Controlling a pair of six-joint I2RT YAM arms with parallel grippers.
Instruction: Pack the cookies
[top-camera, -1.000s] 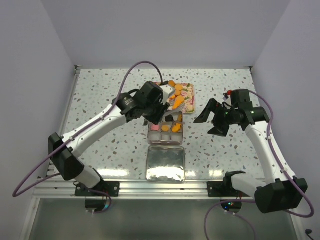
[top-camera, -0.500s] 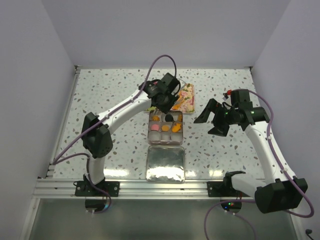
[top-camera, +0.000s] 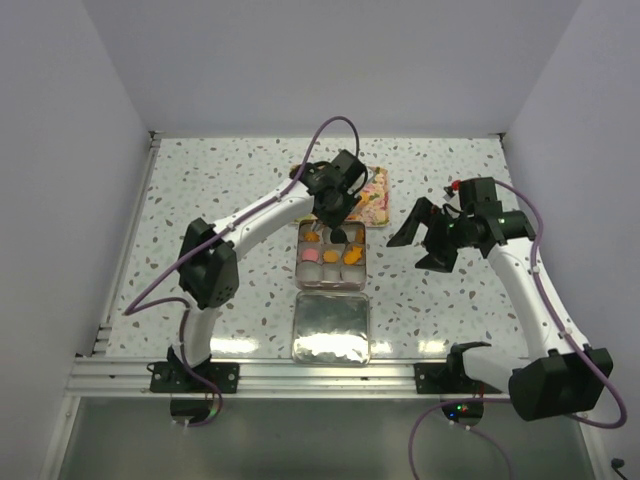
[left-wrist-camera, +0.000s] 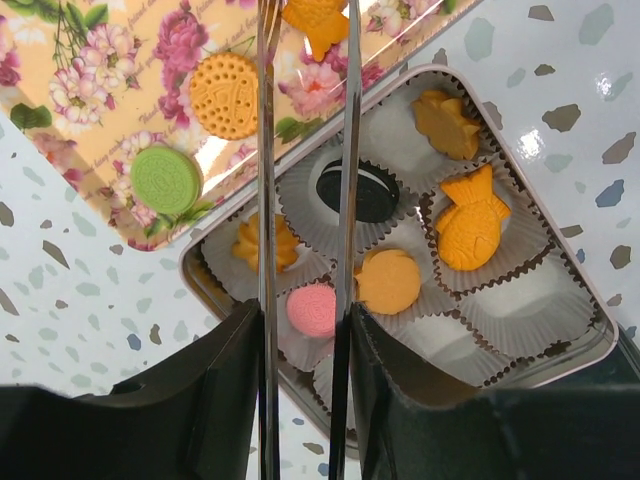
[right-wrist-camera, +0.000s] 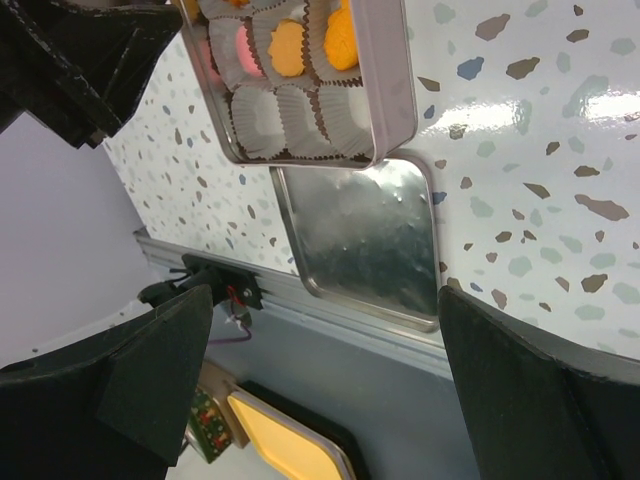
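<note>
My left gripper is shut on thin metal tongs, whose two blades reach out over the floral tray. An orange fish-shaped cookie lies between the blades at the top edge of the view; contact cannot be told. A ridged orange cookie and a green one lie on the tray. The open tin holds paper cups with a black cookie, a pink one and orange ones. My right gripper hangs open right of the tin, empty.
The tin's metal lid lies flat just in front of the tin, near the table's front rail. Several paper cups at the tin's near end hold nothing. White walls close in the table on three sides.
The left arm has lowered its gripper and shifted it slightly right and back. The right arm has not moved.
</note>
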